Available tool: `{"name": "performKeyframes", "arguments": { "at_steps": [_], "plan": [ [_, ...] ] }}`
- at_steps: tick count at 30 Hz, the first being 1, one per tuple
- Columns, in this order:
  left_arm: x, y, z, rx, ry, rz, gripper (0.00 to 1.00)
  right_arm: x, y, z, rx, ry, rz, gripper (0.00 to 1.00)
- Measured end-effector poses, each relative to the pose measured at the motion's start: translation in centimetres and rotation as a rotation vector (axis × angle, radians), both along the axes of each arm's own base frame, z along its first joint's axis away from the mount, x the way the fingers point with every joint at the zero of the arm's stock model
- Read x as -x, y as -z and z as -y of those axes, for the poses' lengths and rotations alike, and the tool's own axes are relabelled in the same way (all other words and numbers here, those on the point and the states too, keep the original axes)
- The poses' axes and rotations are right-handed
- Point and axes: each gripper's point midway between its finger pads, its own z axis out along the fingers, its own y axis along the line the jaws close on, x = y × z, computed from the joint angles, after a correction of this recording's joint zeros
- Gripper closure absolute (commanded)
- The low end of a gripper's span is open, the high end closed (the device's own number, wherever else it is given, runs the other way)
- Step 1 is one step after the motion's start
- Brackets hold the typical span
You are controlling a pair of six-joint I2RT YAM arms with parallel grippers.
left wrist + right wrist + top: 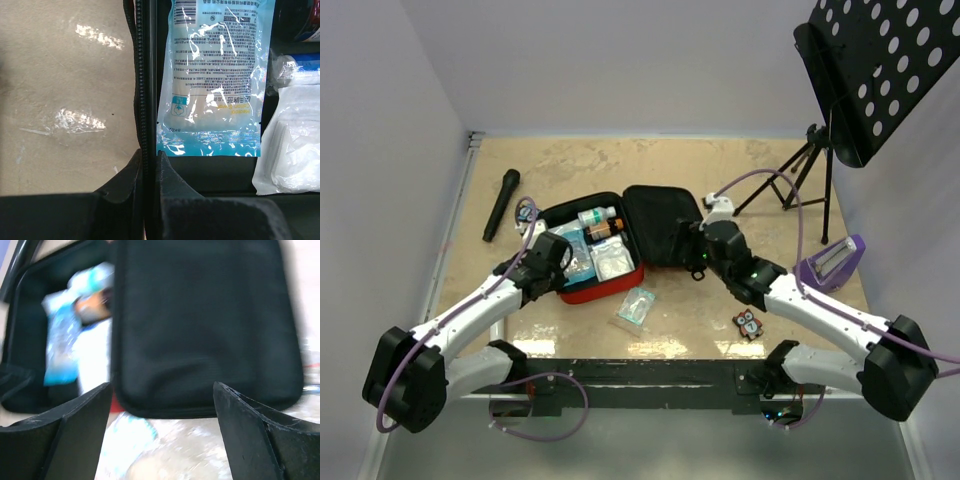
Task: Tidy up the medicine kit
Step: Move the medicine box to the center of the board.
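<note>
The medicine kit (605,291) lies open in the middle of the table, red outside and black inside, its lid (660,225) folded out to the right. The base holds a blue packet (215,75), a white gauze pack (290,150) and small bottles (597,216). My left gripper (546,262) is shut on the kit's left zipper edge (141,75). My right gripper (696,246) stands open at the lid's near right edge, the lid's black lining (200,325) filling its view. A clear packet (636,305) lies on the table in front of the kit.
A black microphone (502,204) lies at the far left. A music stand (875,70) on a tripod (800,180) stands at the back right. A purple holder (832,262) and a small orange-and-black item (748,323) sit near the right arm.
</note>
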Motion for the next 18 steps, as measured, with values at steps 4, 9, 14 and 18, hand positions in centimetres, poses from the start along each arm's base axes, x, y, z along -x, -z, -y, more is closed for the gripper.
{"name": "performKeyframes", "arguments": {
  "at_steps": [4, 9, 14, 18],
  "plan": [
    [0.2, 0.1, 0.6, -0.003, 0.028, 0.005, 1.0, 2.4, -0.4, -4.7, 0.036, -0.163, 0.011, 0.18],
    [0.4, 0.1, 0.9, -0.008, 0.042, 0.014, 1.0, 2.2, -1.8, -7.8, 0.043, -0.238, 0.039, 0.23],
    [0.7, 0.1, 1.3, -0.014, 0.061, 0.018, 1.0, 0.7, -1.4, -11.3, 0.089, -0.295, 0.047, 0.28],
    [0.9, 0.1, 1.5, -0.019, 0.076, 0.018, 1.0, 0.6, 1.5, -13.1, 0.162, -0.347, 0.013, 0.36]
  ]
}}
